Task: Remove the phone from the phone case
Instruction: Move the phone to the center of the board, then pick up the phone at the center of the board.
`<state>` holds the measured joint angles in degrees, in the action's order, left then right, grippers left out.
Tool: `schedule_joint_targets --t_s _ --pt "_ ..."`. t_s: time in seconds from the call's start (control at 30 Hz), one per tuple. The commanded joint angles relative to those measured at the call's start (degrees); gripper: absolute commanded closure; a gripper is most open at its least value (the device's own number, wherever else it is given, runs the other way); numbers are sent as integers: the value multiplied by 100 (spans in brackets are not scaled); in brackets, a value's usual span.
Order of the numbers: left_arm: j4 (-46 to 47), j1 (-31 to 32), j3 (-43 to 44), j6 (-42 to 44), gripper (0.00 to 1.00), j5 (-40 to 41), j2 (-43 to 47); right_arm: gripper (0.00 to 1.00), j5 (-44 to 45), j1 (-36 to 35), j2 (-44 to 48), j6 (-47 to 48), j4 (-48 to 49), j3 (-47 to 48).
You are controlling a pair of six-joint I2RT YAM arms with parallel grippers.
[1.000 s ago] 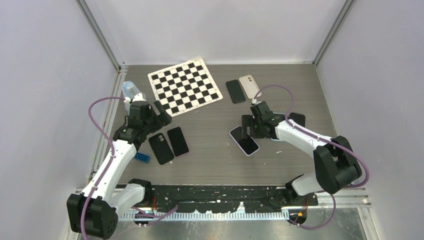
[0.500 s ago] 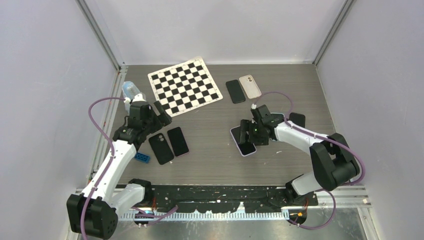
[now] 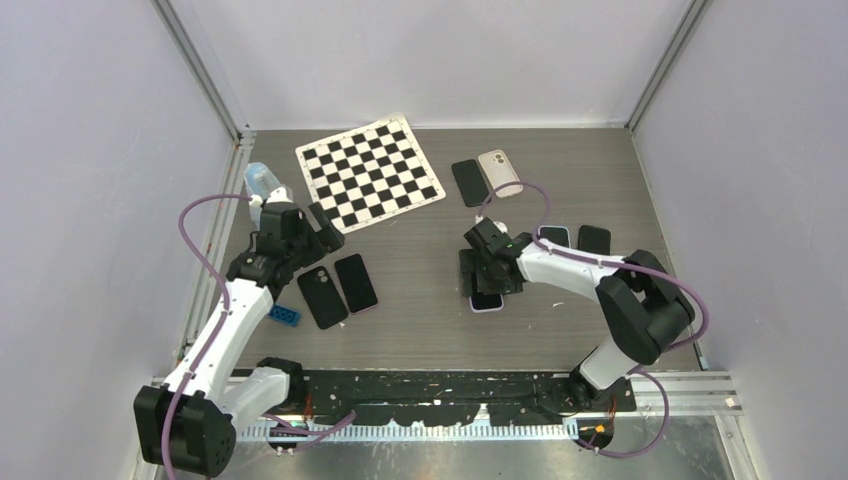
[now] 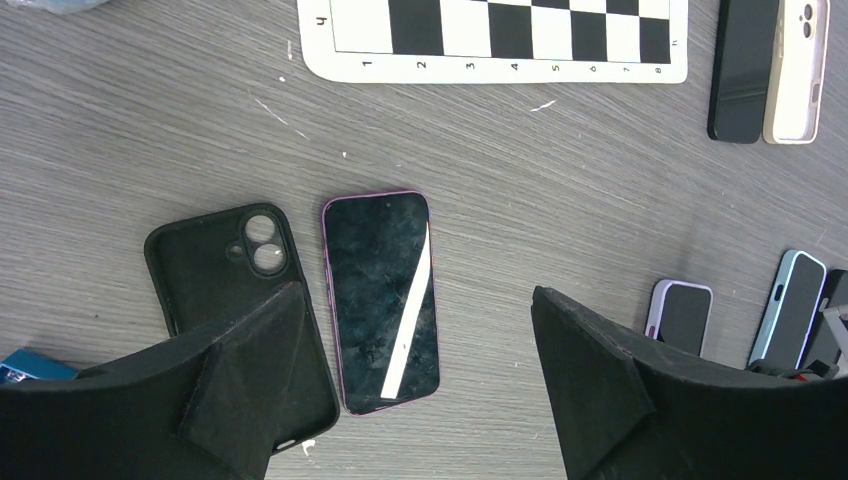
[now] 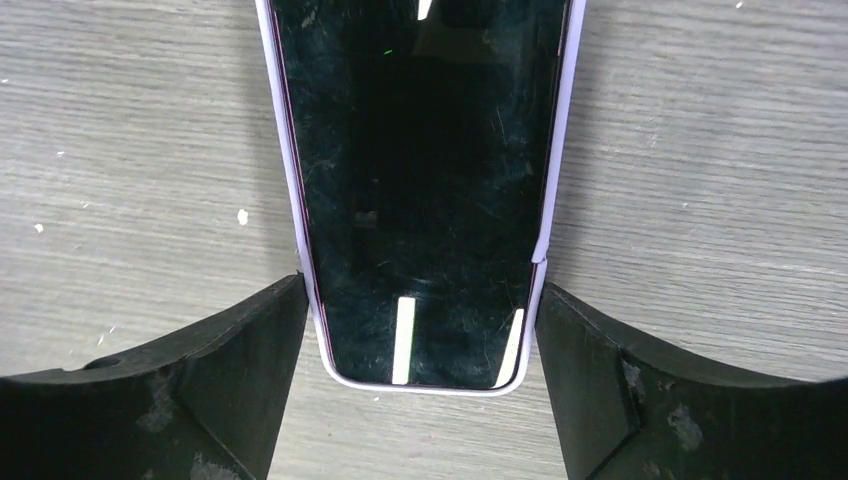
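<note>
Right gripper [image 5: 420, 292] wide open, gripping nothing, straddling phone [image 5: 420, 150] in lilac phone case [image 3: 487, 307]; fingertips [image 5: 265, 335] close against both long edges. Left gripper [image 4: 415, 295] wide open, empty.

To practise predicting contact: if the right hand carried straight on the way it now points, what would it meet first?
Most likely the lilac-cased phone: the open right hand points down at it, straddling its end. The fingertips might instead reach the table on either side; depth is unclear.
</note>
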<state>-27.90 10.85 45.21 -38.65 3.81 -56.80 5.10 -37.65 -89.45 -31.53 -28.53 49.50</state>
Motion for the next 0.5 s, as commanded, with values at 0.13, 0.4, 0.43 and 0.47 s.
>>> schedule_joint_targets --t_s 0.13,0.4,0.43,0.47 --pt "135 -26 207 24 13 -21 2 11 1223 -467 -605 -531 -309 351" --pt "42 -30 257 40 8 -39 -17 25 1609 -471 -925 -907 -559 412" --pt "9 -26 278 50 7 -29 -30 31 1645 -471 -945 -943 -564 425" --pt "-34 -29 298 58 4 -18 -24 34 1662 -471 -944 -960 -565 427"
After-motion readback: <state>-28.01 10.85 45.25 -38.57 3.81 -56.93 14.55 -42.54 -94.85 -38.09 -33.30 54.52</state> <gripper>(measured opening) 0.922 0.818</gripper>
